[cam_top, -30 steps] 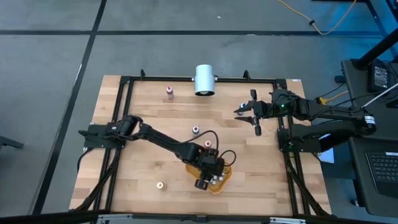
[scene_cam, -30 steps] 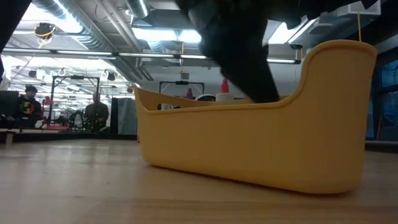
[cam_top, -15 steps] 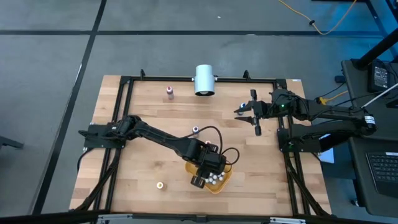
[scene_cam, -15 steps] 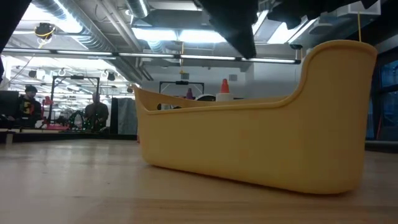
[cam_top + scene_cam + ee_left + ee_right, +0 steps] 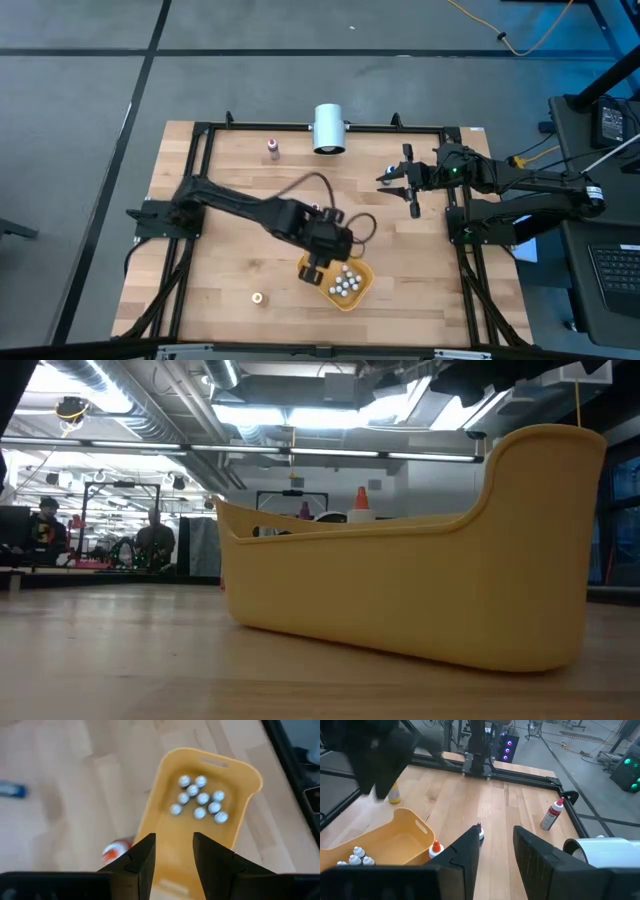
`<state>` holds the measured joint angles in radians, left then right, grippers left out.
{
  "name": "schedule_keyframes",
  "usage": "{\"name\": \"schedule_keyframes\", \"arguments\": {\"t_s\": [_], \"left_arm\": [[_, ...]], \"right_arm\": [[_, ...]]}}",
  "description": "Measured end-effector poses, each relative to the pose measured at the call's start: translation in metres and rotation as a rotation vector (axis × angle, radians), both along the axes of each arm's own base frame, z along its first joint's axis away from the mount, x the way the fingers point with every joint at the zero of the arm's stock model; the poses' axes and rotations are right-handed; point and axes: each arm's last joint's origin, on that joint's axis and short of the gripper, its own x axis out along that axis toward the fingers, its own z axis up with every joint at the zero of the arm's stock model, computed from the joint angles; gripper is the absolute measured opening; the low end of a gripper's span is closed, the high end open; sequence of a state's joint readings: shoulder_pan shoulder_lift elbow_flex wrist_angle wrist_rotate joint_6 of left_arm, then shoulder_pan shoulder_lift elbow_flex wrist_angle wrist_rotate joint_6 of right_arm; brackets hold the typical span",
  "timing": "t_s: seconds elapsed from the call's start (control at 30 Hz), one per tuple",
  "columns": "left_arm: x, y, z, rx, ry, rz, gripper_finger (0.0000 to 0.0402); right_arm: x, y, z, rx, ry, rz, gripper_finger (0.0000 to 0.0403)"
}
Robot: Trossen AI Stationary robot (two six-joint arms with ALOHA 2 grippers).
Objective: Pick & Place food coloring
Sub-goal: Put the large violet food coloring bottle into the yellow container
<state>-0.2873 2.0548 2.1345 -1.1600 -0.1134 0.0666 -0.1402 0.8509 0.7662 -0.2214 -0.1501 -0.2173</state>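
An orange tray stands near the table's front, right of the middle, and fills the low view. Several food coloring bottles with whitish tops stand together inside it. My left gripper hangs open above the tray's left end, pointing steeply down, with nothing between its fingers. Just outside the tray's far side, an orange-topped bottle stands on the table. My right gripper waits open at the far right, above the table.
Loose bottles stand on the table: a pink-topped one at the far left, a yellow one near the front, a purple-topped one mid-table, and a blue one by my right gripper. A big white cylinder lies at the far edge.
My left gripper has risen out of the orange tray and drifted toward the table's far left. It has left the low view, and the bottles in the tray now show from above. Its finger gap looks unchanged.
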Motion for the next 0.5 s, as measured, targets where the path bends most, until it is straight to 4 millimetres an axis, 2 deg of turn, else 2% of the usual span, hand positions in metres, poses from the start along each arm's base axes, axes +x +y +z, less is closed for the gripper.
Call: {"name": "schedule_keyframes", "arguments": {"t_s": [0.3, 0.5], "left_arm": [[-0.052, 0.044, 0.064, 0.059, -0.058, 0.11, 0.0128], [-0.088, 0.075, 0.094, 0.113, -0.073, 0.212, 0.0128]], "right_arm": [[0.0, 0.0, 0.0, 0.0, 0.0, 0.0, 0.0123], [0.0, 0.0, 0.0, 0.0, 0.001, 0.0, 0.0123]]}}
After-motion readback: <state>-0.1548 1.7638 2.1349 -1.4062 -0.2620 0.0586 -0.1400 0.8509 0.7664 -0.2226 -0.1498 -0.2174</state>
